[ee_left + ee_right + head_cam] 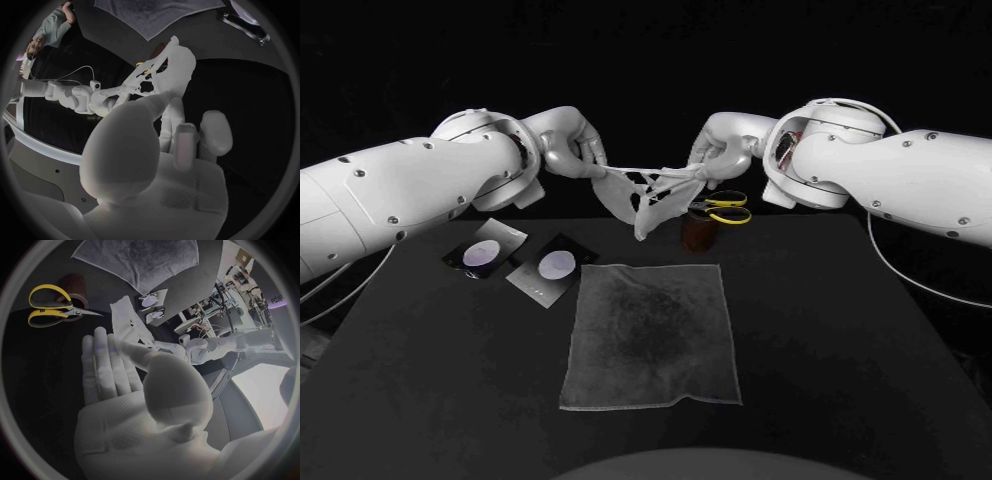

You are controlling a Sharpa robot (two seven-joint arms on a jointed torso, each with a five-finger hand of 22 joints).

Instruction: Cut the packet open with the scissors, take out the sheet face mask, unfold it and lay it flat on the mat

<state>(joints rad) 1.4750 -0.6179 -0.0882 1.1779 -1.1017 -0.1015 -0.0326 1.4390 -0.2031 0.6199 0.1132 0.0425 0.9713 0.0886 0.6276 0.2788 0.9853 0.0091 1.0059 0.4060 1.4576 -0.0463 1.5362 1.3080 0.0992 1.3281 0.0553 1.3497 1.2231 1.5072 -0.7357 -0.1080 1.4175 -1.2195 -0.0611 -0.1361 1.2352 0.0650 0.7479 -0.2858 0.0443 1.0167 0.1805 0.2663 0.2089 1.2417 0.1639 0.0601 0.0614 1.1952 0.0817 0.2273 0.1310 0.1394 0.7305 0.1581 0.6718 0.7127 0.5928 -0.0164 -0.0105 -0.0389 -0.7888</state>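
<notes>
The white sheet mask (639, 195) hangs partly unfolded in the air, stretched between my two hands above the far side of the table. My left hand (571, 150) pinches its one end and my right hand (718, 150) pinches the other. The grey mat (651, 335) lies flat on the black table below and nearer. In the left wrist view the mask (159, 70) runs from my left hand (169, 150) towards the right hand (81, 97). In the right wrist view the mask (128, 320) sits at the fingertips of my right hand (125, 385).
Yellow-handled scissors (723, 205) rest on top of a brown cup (698, 233) behind the mat's far right corner. Two dark packet pieces (485, 250) (551, 266) lie left of the mat. The scissors (50, 307) are seen in the right wrist view too.
</notes>
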